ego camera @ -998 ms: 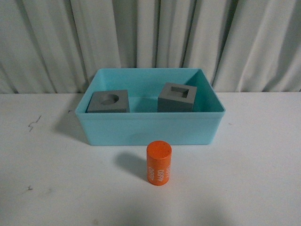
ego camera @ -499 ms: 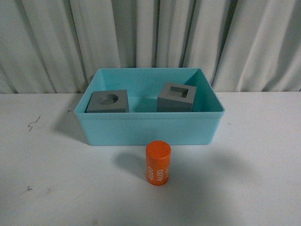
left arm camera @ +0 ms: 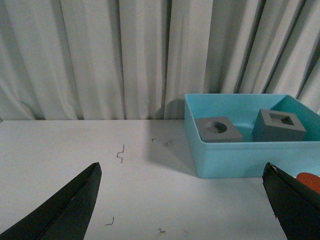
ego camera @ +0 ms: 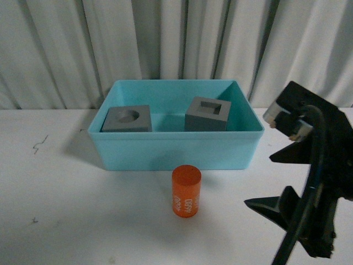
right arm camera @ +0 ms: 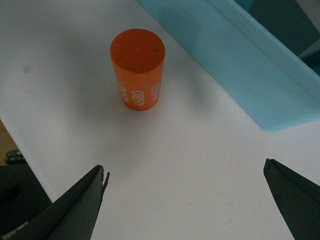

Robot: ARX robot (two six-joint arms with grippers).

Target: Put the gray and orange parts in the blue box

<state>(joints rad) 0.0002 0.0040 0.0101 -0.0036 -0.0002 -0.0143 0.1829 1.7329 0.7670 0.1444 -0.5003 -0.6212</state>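
Note:
Both gray cubes lie inside the blue box [ego camera: 176, 150]: the one with a round recess [ego camera: 127, 119] at its left, the one with a square recess [ego camera: 207, 114] at its right. In front of the box's near wall the orange cylinder [ego camera: 186, 191] stands upright on the white table, white digits on its side. My right gripper [ego camera: 259, 182] hovers to the right of the cylinder, open and holding nothing. Its wrist view has the cylinder [right arm camera: 137, 67] ahead of the wide-spread jaws [right arm camera: 184, 167]. My left gripper [left arm camera: 181, 166] is open over the bare table left of the box [left arm camera: 240, 160].
A white pleated curtain [ego camera: 176, 44] hangs behind the table. Small dark scuff marks [ego camera: 38, 144] dot the tabletop to the left of the box. The right arm's black body [ego camera: 311, 210] fills the lower right of the front view.
My right arm has come into the front view from the right side and now sits beside the cylinder. The cubes, box and cylinder stay where they were.

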